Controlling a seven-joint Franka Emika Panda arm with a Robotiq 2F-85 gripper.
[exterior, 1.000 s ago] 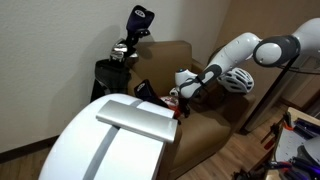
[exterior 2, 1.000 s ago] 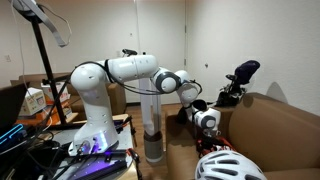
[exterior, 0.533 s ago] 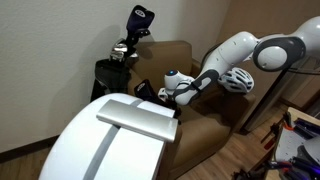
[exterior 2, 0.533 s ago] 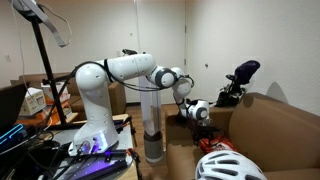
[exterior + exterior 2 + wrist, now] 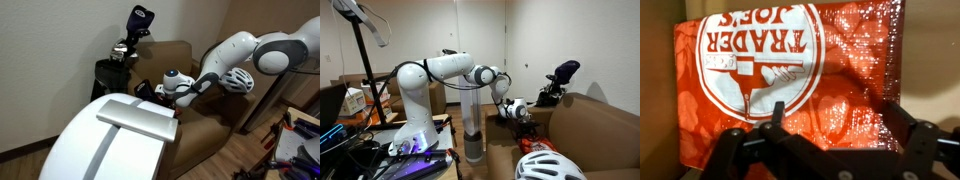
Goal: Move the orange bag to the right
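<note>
The orange bag (image 5: 855, 45) fills the wrist view: a crinkly orange-red packet with a pale round printed logo, lying flat on a brown seat. My gripper (image 5: 838, 115) is open, its two black fingers spread wide just above the bag's near edge, with nothing between them. In both exterior views the gripper (image 5: 170, 90) (image 5: 517, 110) hangs low over the armchair seat and the bag.
A brown armchair (image 5: 205, 130) (image 5: 605, 120) holds the bag. A white bicycle helmet (image 5: 237, 80) (image 5: 550, 165) rests on the chair's arm. A black triangular item with a red edge (image 5: 144, 90) lies on the seat. A black golf bag (image 5: 125, 55) (image 5: 560, 82) stands behind. A big white object (image 5: 110, 140) blocks the foreground.
The arm has swung the gripper sideways and up over the chair seat, away from the helmet and closer to the black triangular item.
</note>
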